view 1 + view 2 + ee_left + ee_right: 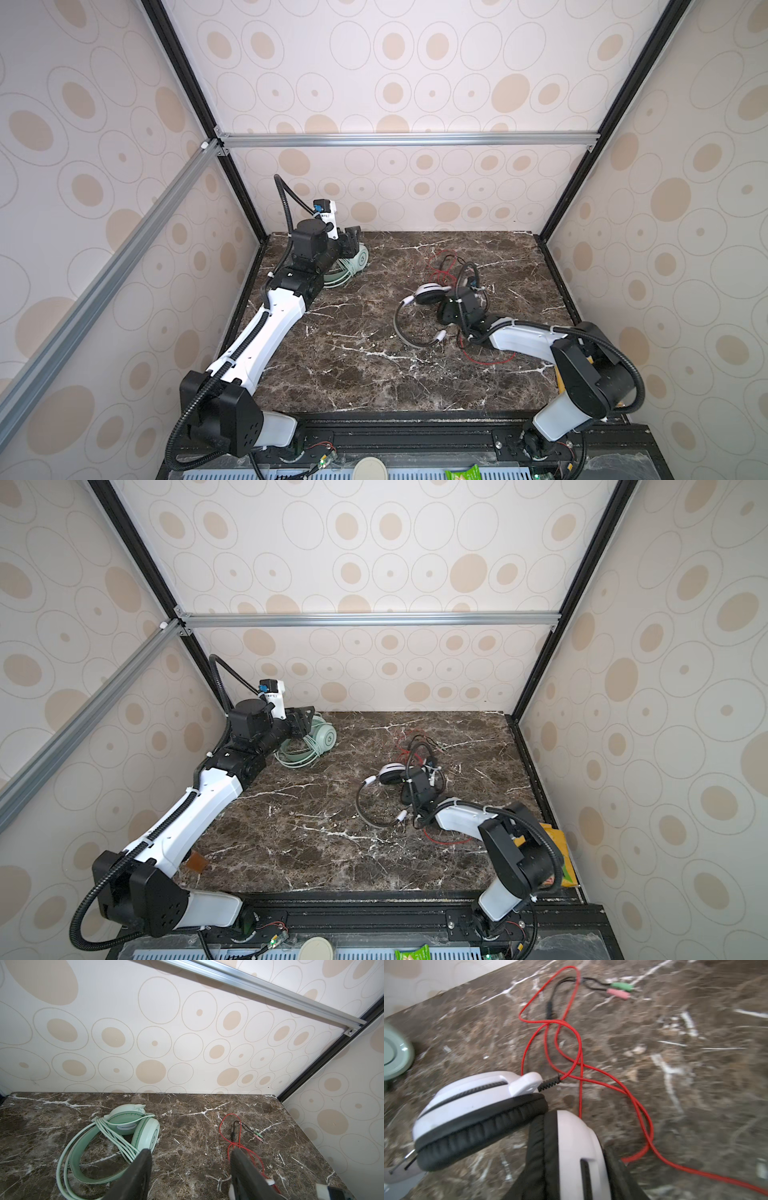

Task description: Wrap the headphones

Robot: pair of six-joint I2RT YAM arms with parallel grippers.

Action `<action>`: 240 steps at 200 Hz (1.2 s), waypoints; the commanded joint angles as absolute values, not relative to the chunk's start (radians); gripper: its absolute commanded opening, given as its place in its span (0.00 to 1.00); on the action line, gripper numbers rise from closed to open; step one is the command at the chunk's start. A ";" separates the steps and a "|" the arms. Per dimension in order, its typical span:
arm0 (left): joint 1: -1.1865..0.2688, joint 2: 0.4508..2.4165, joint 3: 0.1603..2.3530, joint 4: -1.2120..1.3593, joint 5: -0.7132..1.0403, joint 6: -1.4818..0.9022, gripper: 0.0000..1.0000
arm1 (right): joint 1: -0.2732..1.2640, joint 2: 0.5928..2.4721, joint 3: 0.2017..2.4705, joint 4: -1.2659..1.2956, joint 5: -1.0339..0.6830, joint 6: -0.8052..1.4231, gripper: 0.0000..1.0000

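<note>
Dotted beige wallpaper closes in a dark marble bench (pixel 353 374). By its far left corner lies the mint-green headset (pixel 124 1124), its pale green cable (pixel 121 1146) bundled in several turns across the band, so that one looks finished. The left gripper (pixel 190 1153) hangs just beside it with its jaws standing apart and nothing between them. The work in hand, as I judge it, is the white-and-black headset (pixel 430 293), which lies a little right of centre, roughly midway between the far and near edges, with its silver headband (pixel 401 332) arching toward the bench's middle. The right gripper (pixel 446 316) sits right at the earcups, on their right-edge side. Its fingers are hidden in every view, so I cannot tell whether it is parted or clamped on a cup. The red cable (pixel 571 1047) sprawls loose in crossed loops from the cup toward the far edge, ending in green and pink plugs (pixel 619 990), and another stretch trails toward the near edge beside the right arm. To wrap it well, pin one cup or the band firmly, take the cable close to where it leaves the cup, untangle the crossings first, then lay even, lightly tensioned turns around the band, saving the plugs for last; the free left gripper could come over to steady the set
</note>
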State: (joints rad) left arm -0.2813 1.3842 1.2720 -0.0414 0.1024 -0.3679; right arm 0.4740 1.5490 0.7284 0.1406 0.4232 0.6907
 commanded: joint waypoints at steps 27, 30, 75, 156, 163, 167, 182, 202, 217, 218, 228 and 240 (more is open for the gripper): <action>-0.281 1.411 1.281 -0.047 0.120 -0.360 0.61 | 0.344 1.448 0.704 0.099 0.444 0.592 0.48; -0.282 1.415 1.281 -0.048 0.122 -0.360 0.60 | 0.344 1.446 0.710 0.094 0.435 0.578 0.47; -0.297 1.450 1.301 -0.072 0.120 -0.347 0.60 | 0.448 1.417 0.766 0.013 0.397 0.616 0.49; -0.341 1.479 1.309 -0.093 0.094 -0.338 0.60 | 0.682 1.548 0.940 -0.371 0.499 1.399 0.59; -0.347 1.489 1.313 -0.099 0.090 -0.336 0.60 | 0.697 1.562 0.953 -0.377 0.499 1.425 0.63; -0.350 1.493 1.314 -0.101 0.090 -0.336 0.60 | 0.704 1.567 0.958 -0.381 0.499 1.439 0.66; -0.357 1.510 1.321 -0.114 0.086 -0.334 0.60 | 0.721 1.578 0.972 -0.377 0.478 1.455 0.76; -0.368 1.522 1.328 -0.126 0.060 -0.318 0.60 | 0.712 1.572 0.975 -0.384 0.473 1.420 0.85; -0.368 1.537 1.335 -0.135 0.054 -0.316 0.60 | 0.672 1.532 0.961 -0.414 0.445 1.357 0.85; -0.368 1.539 1.336 -0.136 0.054 -0.315 0.60 | 0.667 1.529 0.959 -0.415 0.442 1.353 0.85; -0.373 1.552 1.343 -0.146 0.051 -0.316 0.60 | 0.625 1.482 0.940 -0.429 0.416 1.294 0.86; -0.388 1.570 1.351 -0.160 0.035 -0.312 0.60 | 0.575 1.411 0.909 -0.428 0.385 1.194 0.86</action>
State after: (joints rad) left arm -0.3687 1.5463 1.2877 -0.1257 0.0715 -0.3439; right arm 0.6579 1.5391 0.9447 -0.3637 0.4221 1.3209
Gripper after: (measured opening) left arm 0.602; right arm 0.857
